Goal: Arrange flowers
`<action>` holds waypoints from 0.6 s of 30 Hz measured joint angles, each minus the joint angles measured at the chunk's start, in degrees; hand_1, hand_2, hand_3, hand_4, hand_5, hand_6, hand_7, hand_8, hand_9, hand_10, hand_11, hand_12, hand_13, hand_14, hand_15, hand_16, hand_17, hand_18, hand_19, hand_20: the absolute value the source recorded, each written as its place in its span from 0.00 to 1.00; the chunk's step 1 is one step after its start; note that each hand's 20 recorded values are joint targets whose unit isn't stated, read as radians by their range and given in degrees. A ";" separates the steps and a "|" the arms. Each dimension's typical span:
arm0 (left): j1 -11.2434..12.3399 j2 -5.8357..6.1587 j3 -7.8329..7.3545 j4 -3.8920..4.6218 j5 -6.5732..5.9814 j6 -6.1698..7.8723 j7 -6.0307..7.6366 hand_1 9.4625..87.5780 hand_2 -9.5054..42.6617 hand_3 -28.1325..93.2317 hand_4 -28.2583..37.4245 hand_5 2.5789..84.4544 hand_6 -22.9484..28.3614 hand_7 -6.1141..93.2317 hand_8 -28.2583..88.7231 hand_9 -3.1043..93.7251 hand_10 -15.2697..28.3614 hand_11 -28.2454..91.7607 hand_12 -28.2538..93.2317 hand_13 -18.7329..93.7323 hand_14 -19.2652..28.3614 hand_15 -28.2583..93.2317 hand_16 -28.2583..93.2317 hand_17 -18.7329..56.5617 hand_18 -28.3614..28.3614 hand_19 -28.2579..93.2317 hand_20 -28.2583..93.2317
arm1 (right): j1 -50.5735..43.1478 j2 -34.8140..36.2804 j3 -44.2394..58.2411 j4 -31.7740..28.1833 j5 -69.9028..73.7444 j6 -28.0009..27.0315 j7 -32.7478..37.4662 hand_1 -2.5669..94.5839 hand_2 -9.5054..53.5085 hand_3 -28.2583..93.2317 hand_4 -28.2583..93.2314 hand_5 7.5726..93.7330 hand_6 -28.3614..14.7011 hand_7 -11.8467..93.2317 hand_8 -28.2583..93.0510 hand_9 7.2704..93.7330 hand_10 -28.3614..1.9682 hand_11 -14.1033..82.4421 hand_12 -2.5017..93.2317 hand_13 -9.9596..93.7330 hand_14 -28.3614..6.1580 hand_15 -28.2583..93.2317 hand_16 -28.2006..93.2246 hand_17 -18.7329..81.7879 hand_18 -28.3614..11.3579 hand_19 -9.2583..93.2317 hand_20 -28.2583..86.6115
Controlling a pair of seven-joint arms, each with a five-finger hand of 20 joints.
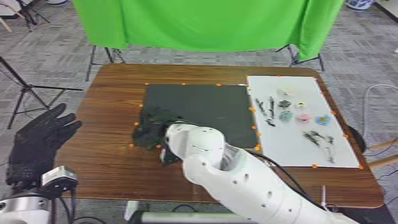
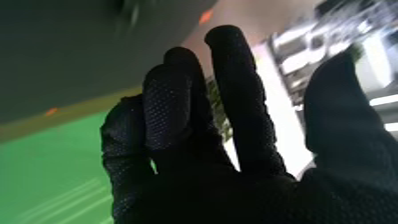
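The robot's right hand (image 1: 153, 129) is over the near left part of a dark mat (image 1: 213, 100); in the wrist view the hand (image 2: 226, 192) has its fingers mostly straight, with the thumb (image 2: 342, 105) spread well apart from them. A narrow greenish, speckled patch appears between the fingers, too small to identify, and whether the hand touches or holds anything cannot be told. To the right of this hand, past the dark mat, one white board (image 1: 266, 82) carries what look like six small artificial flower heads: one pale yellow (image 1: 287, 92), one dark green (image 1: 284, 104), one whitish (image 1: 300, 105), one teal (image 1: 285, 116), one pink (image 1: 303, 118) and one blue (image 1: 323, 120). Dark twigs (image 1: 261, 107) lie between them and the hand, and leafy sprigs (image 1: 313, 137) lie on the board's nearer half; both are too fine to count surely. Well to the left of the right hand, beside the brown wooden table (image 1: 107, 160), is the left hand (image 1: 40, 140), open, its fingers extended.
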 measured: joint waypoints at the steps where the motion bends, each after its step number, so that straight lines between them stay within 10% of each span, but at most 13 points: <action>1: 0.12 -0.05 0.00 0.00 -0.05 0.05 0.09 0.20 0.26 0.91 0.13 0.49 0.67 0.21 0.16 0.44 0.81 0.46 0.31 0.43 0.96 0.63 0.16 0.16 0.91 0.73 0.19 | -0.37 -0.02 0.11 -0.10 -0.69 -1.14 -0.85 0.18 0.30 1.00 0.03 0.74 0.65 0.28 0.12 0.48 0.07 0.74 0.23 0.54 0.19 0.98 0.32 0.38 0.15 0.98 0.68; 18: 0.45 -0.24 -0.01 -0.04 -0.22 0.40 0.40 0.20 0.26 0.91 0.13 0.49 0.67 0.21 0.16 0.44 0.81 0.46 0.31 0.43 0.96 0.64 0.16 0.16 0.91 0.73 0.19 | -3.83 -1.28 2.40 -0.95 -11.23 -9.60 -7.94 0.15 0.38 0.99 0.03 0.72 0.69 0.28 0.11 0.43 0.04 0.75 0.22 0.50 0.16 0.99 0.31 0.35 0.16 0.96 0.70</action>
